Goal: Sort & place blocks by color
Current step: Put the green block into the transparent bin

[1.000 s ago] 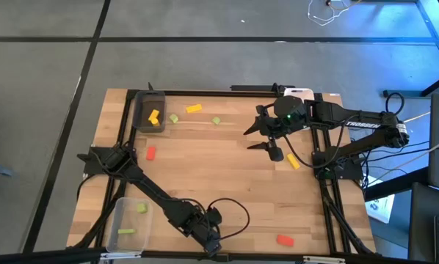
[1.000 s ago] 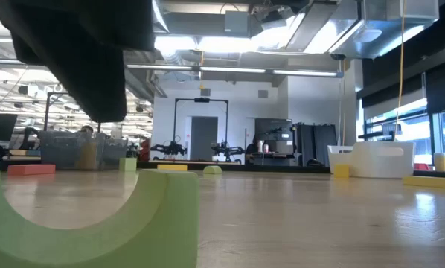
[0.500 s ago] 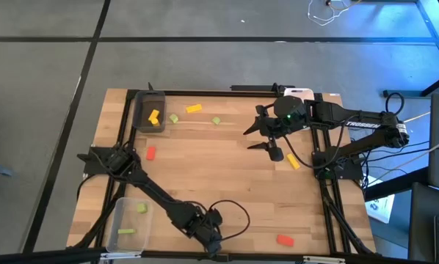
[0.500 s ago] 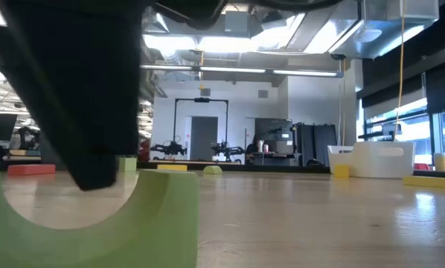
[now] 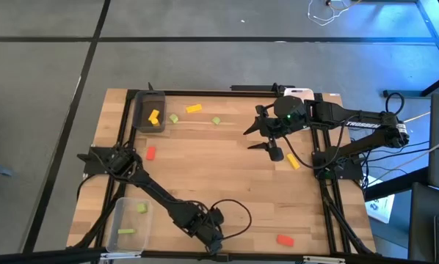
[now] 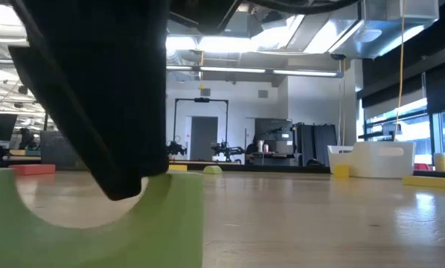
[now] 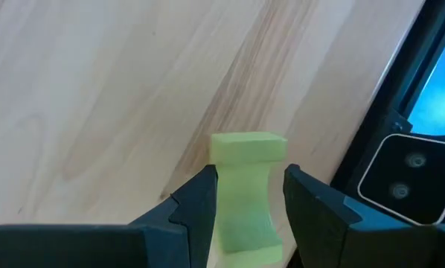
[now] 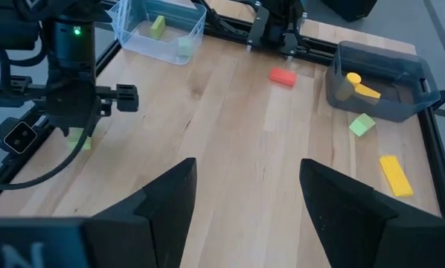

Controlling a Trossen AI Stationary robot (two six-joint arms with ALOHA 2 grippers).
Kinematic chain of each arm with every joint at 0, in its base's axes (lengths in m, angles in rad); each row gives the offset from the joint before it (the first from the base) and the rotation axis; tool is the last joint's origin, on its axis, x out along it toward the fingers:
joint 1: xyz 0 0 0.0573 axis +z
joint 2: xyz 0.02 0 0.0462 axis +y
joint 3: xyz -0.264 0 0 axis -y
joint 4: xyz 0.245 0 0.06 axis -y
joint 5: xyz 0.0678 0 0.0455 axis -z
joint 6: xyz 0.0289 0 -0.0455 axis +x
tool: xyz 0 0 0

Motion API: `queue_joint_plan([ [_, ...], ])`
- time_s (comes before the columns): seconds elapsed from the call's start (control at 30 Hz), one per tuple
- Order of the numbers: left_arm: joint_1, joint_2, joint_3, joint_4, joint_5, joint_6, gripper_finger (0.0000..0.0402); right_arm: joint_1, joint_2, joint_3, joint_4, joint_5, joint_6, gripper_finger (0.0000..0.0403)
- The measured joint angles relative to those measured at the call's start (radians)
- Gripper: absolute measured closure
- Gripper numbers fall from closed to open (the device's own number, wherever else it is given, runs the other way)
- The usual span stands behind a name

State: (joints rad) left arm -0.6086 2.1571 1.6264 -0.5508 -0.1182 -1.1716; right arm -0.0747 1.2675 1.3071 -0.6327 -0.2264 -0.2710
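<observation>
A: Largest item?
B: Wooden table [image 5: 219, 183], black rail frame round its edge.

A: Arms?
B: Left arm, reaching along the near edge; left gripper [image 7: 248, 205] low at the table's near edge, its two fingers [image 7: 196, 208] either side of a light green block [image 7: 245, 193] with a curved cut-out, close to its sides. In the low view that block [image 6: 96, 223] fills the foreground with a dark finger in front of it. Whether the fingers press on it, I cannot tell. Right arm, over the far right of the table; right gripper [image 5: 263, 139] with fingers spread wide, holding nothing.

A: Trays?
B: Dark grey tray [image 5: 140, 117], far left corner, with a yellow block [image 5: 154, 116] in it. Clear tray [image 5: 119, 220], near left corner, with two green blocks [image 5: 141, 209]. White tray [image 6: 379, 160], far right corner.

A: Loose blocks on the table?
B: Yellow bar [image 5: 194, 108] at the far edge; two green bits [image 5: 174, 118] near it; red block [image 5: 150, 152] at left; yellow block [image 5: 293, 161] just beside the right gripper; red block [image 5: 284, 240] at the near edge, right of centre.
</observation>
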Motion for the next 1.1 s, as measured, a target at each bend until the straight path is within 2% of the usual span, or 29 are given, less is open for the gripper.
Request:
queue_joint_plan([
  [0.33, 0.0, 0.0, 0.0, 0.043, 0.011, 0.011, 0.0257, 0.0, 0.0, 0.0, 0.0, -0.002, 0.0, 0.0163],
  [1.1, -0.001, 0.072, 0.004, 0.079, -0.016, 0.163, 0.0257, 0.0, 0.0, 0.0, -0.002, -0.001, -0.003, 0.0163],
])
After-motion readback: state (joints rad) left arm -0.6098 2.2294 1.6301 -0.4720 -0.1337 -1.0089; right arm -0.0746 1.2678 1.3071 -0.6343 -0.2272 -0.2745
